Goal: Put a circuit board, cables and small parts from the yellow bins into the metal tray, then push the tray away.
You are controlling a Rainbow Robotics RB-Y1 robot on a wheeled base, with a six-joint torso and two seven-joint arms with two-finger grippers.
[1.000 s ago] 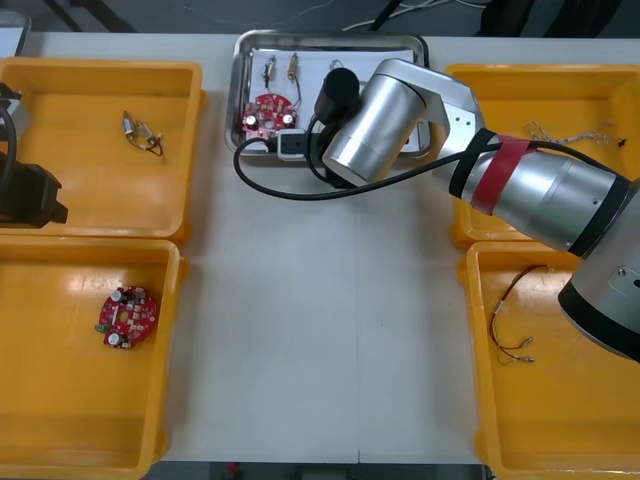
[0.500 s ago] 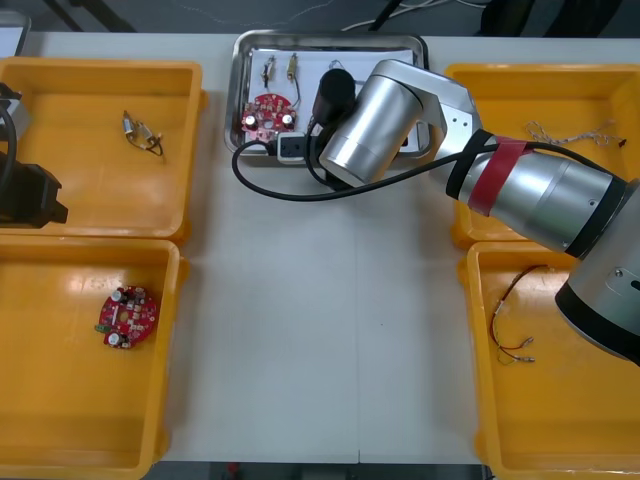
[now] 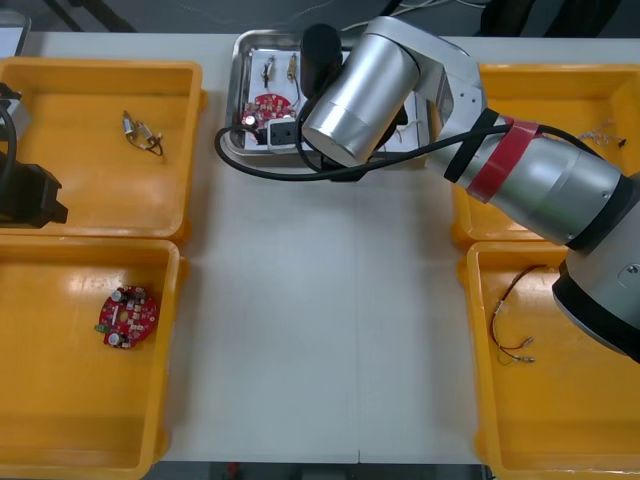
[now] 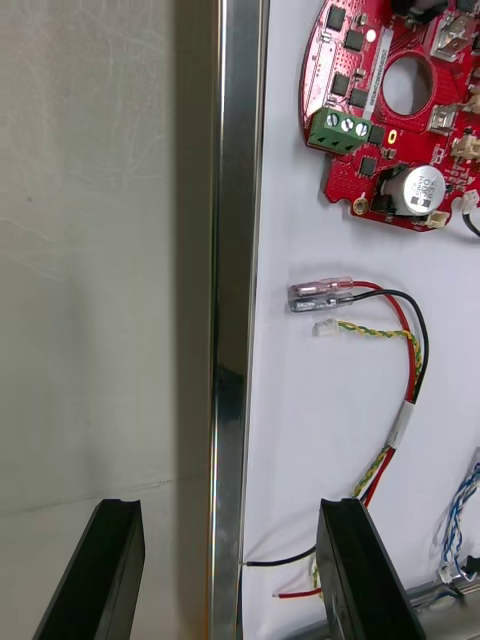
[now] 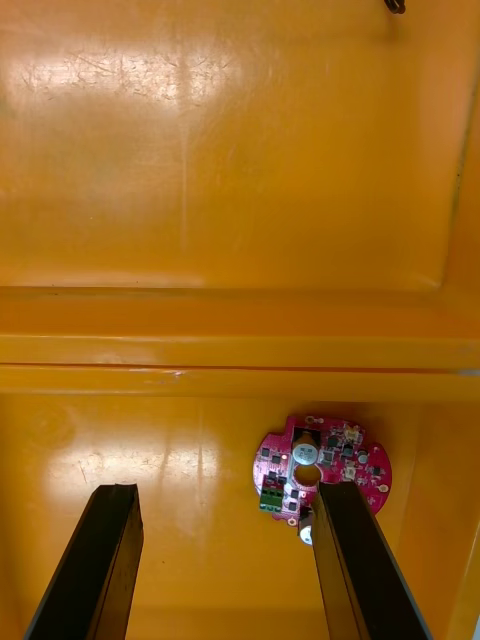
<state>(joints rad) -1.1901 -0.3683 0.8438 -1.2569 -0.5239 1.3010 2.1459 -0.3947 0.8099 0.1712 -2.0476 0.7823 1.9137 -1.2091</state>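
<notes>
"How far are you?"

"Nearly done, I think. The metal tray (image 3: pixel 236 80), at the top middle of the front view, holds a circuit board (image 3: pixel 263 108), a red and yellow cable (image 4: pixel 385 400) and small metal parts (image 3: pixel 268 70). Only the push is left."

"Your hands?"

"My right gripper (image 4: pixel 235 575) is spread wide, one finger on each side of the tray's rim. My left gripper (image 5: pixel 230 565) hangs spread over a yellow bin (image 5: pixel 150 450) at the left edge."

"Anything hidden?"

"My arm (image 3: pixel 370 90) covers much of the tray. I can't tell if a finger touches it."

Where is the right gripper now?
Right wrist view: the open right gripper straddles the metal tray's rim, one finger over the table, the other inside beside the red and yellow cable.
</notes>
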